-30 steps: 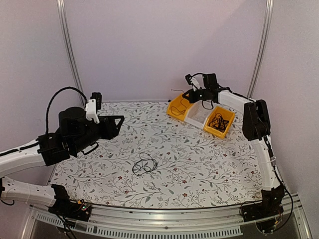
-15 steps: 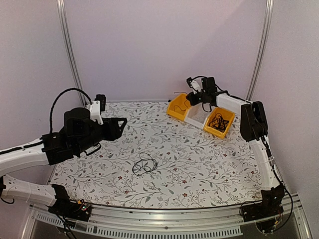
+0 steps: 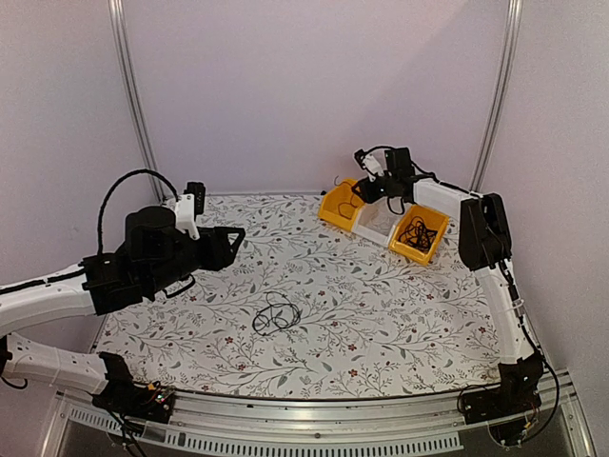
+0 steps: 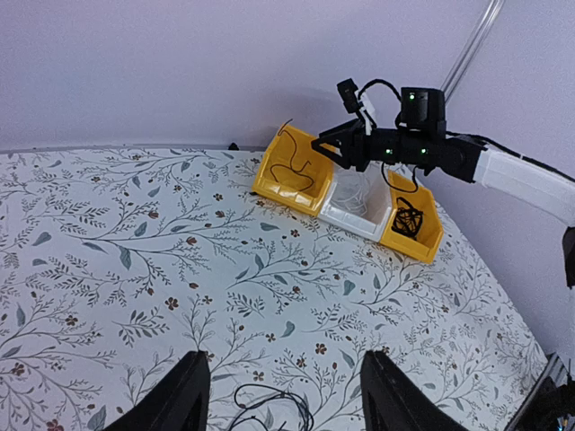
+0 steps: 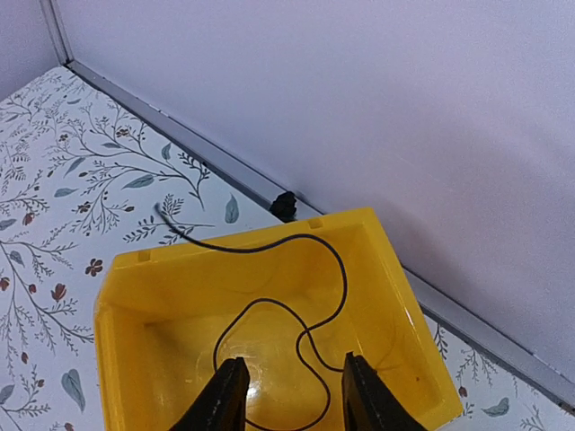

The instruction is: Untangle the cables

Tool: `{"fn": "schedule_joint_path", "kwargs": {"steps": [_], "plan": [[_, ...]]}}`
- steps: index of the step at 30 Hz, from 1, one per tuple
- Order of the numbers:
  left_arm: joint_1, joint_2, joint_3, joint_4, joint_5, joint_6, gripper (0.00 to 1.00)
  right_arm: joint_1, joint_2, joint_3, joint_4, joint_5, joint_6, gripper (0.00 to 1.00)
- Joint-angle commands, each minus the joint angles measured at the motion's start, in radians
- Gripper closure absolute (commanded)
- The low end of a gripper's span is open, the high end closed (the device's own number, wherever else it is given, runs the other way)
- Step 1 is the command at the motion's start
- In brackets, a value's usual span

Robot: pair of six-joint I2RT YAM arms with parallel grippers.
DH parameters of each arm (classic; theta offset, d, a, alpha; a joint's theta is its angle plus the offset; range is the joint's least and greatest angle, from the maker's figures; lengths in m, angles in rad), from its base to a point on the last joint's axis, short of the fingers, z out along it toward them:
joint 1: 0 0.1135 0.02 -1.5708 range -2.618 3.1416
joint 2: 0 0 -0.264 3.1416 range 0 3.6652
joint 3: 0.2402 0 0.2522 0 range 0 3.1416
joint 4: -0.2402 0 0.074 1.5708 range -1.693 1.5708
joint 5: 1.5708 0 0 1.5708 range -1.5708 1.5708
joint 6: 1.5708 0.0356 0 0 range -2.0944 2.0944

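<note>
One thin black cable (image 5: 345, 274) lies loose in the left yellow bin (image 5: 404, 314), one end hanging over the rim. My right gripper (image 5: 290, 373) hovers just above it, open, with nothing between the fingers. From above, that gripper (image 3: 364, 190) stands over the same bin (image 3: 333, 217). A small looped clump of cables (image 3: 276, 312) rests mid-table. My left gripper (image 3: 233, 236) hangs open up and to the left of it. In the left wrist view the clump (image 4: 274, 409) shows between and below the left gripper (image 4: 286, 382) fingers, untouched.
A white bin (image 3: 379, 221) sits between the two yellow ones. The right yellow bin (image 3: 433, 249) holds a tangled black clump (image 3: 415, 233). All three stand at the back right, near the wall. The floral cloth (image 3: 381, 324) covers the table.
My right gripper has opened and let the cable drop into the left yellow bin, after moving down a little. The left arm has edged slightly right.
</note>
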Motion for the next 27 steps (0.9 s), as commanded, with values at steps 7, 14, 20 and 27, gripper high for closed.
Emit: {"fn": "schedule_joint_path", "kwargs": {"steps": [7, 14, 20, 27], "plan": [[0.013, -0.015, -0.03, 0.035, -0.002, -0.009, 0.42, -0.001, -0.28, -0.192, -0.094, -0.153, 0.05, 0.49], [0.036, 0.069, -0.073, 0.05, 0.053, -0.037, 0.43, 0.018, -0.523, -0.518, 0.006, -0.211, 0.039, 0.5], [0.06, 0.189, -0.074, 0.052, 0.116, -0.074, 0.44, 0.052, -0.587, -0.632, 0.019, -0.189, -0.003, 0.5], [0.071, 0.314, -0.059, 0.053, 0.239, -0.086, 0.46, 0.176, -0.602, -0.689, -0.08, -0.258, -0.109, 0.52]]}}
